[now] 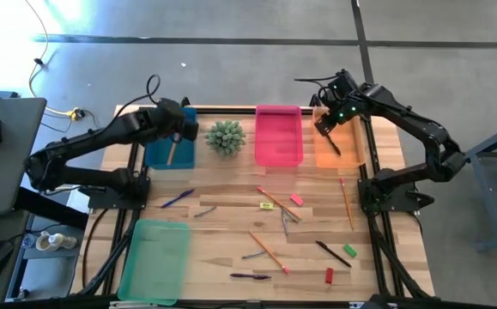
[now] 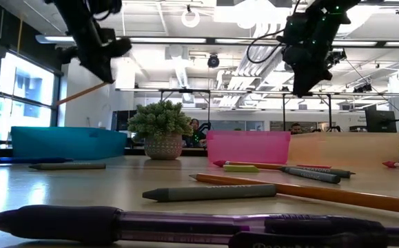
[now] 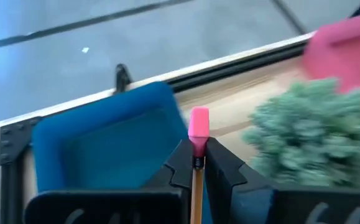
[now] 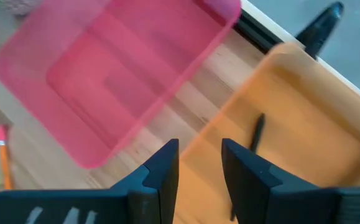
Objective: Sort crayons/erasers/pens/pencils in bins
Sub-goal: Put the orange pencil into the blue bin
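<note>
From above, the left gripper (image 1: pixel 177 130) pinches a pencil (image 1: pixel 172 151) right over the blue bin (image 1: pixel 158 157), and the pencil runs along the bin's long side

From its wrist, the right gripper (image 4: pixel 199 163) is spread and empty, over the orange bin (image 4: pixel 304 124)

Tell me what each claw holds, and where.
Left claw grips a pencil just below its pink eraser end, over the blue bin. Right claw holds nothing.

The right gripper (image 4: pixel 199 163), fingers apart and empty, hangs above the orange bin (image 4: pixel 316 81), a dark pen (image 4: pixel 257 132) inside; the pink bin (image 4: pixel 55 50) lies at ten o'clock.
</note>
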Robot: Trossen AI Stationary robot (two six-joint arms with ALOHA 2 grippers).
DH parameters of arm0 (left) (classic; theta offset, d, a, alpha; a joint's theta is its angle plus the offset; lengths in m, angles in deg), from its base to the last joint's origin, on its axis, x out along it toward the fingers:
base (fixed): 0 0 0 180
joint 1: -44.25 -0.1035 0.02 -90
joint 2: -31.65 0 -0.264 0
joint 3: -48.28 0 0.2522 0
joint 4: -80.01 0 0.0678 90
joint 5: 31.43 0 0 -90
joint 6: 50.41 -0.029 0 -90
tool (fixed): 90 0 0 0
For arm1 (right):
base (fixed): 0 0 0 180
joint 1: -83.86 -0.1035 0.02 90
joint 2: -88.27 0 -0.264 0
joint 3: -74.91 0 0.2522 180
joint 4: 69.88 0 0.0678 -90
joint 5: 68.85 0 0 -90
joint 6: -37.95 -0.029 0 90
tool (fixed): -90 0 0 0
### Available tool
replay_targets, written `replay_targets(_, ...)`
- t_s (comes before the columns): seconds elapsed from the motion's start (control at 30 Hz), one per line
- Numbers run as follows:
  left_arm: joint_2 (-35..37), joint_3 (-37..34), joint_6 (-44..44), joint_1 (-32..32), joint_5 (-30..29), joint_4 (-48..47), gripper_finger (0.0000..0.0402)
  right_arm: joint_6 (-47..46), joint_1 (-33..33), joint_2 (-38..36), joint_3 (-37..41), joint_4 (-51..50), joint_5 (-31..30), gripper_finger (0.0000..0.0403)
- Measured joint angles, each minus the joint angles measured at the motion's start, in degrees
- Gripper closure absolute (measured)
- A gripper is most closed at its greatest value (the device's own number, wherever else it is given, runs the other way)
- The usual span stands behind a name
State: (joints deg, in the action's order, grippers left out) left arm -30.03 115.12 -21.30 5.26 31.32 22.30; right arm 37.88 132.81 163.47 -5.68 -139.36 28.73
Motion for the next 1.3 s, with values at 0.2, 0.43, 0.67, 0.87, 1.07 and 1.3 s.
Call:
replay_targets(0.2,-4.62,0.0,-6.78,-10.78,7.92,0.4,0.0397,-2.67,-4.92,0.0,0.0,1.83,2.85,0.0289)
replay_targets(0.43,-10.87,0.01,-13.11,-18.29,13.17,4.41,0.0397,-9.42,-12.58,0.0,0.0,5.23,2.19,0.0289)
replay_targets(0.67,-15.93,0.02,-19.52,-20.38,16.35,8.64,0.0397,-13.11,-18.16,0.0,0.0,7.34,1.86,0.0289)
replay_targets(0.87,-19.36,0.02,-24.01,-20.36,16.33,8.66,0.0397,-17.38,-21.59,0.02,0.0,7.32,0.99,0.0289)
replay_targets(1.07,-21.23,0.02,-26.62,-20.36,16.34,8.68,0.0393,-22.9,-25.82,0.02,0.13,6.78,1.15,0.0289)
replay_targets(1.3,-22.93,0.02,-26.89,-20.36,18.03,8.79,0.0361,-29.59,-32.47,0.07,0.15,5.63,-1.21,0.0289)
